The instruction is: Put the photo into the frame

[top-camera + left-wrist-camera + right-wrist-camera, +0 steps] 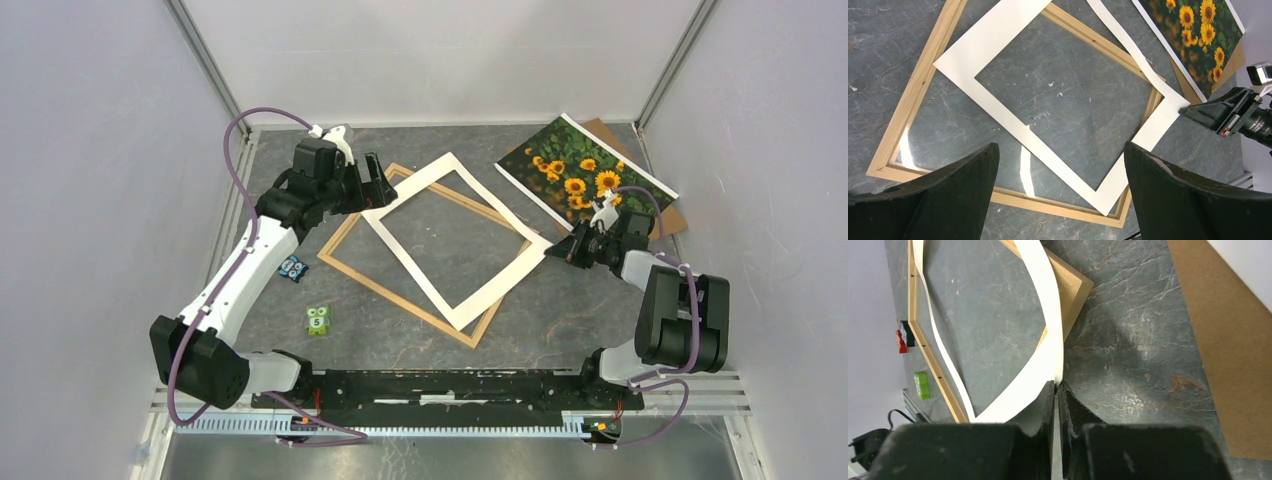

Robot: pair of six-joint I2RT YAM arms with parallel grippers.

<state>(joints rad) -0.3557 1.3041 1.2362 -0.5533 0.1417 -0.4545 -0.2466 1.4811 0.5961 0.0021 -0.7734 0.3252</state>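
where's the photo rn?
Top view: the photo lies face up at the table's far right, resting on the brown backing board, right of the frame and white mat.

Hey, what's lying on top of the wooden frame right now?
A white mat with a cut-out window lies askew on the frame, one corner pinched in the right claw. Bare table shows through the window; the mat hides parts of the frame's strips.
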